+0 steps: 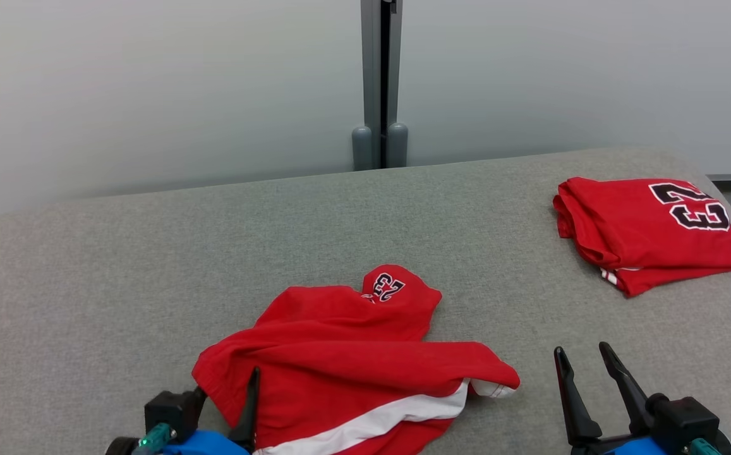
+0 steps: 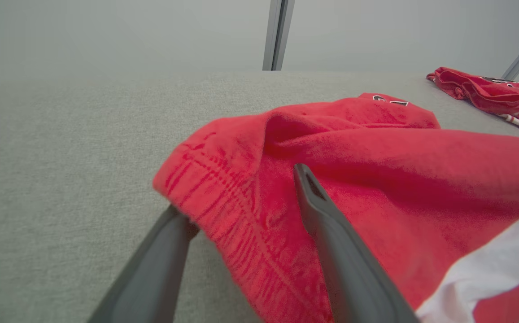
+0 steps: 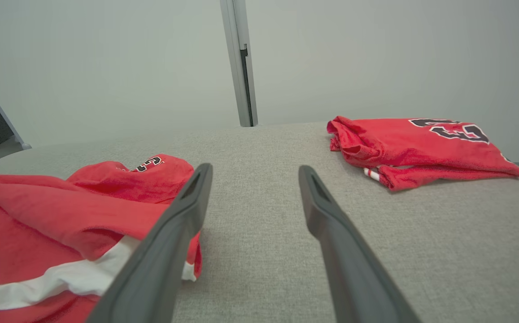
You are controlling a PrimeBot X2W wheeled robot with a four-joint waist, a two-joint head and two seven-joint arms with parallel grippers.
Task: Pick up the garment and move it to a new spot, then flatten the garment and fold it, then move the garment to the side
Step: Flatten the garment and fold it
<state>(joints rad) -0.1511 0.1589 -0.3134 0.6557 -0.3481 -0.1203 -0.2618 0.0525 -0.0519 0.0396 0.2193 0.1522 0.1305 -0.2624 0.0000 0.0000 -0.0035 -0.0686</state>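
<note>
crumpled red garment (image 1: 352,354) at near centre-left of grey table (image 1: 119,265). left hand (image 2: 239,190) fingers apart, straddling garment's left corner. right hand (image 1: 581,349) fingers apart over bare table, just right of garment. folded red cloth (image 1: 649,234) far right.

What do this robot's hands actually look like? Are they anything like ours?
Not much like ours. The left gripper and right gripper each have just two long, flat, dark grey fingers that taper to blunt tips, with a shallow recess near the end. They grow from a chunky black block, and behind it sits a bright blue casing with a small teal-green part.
</note>
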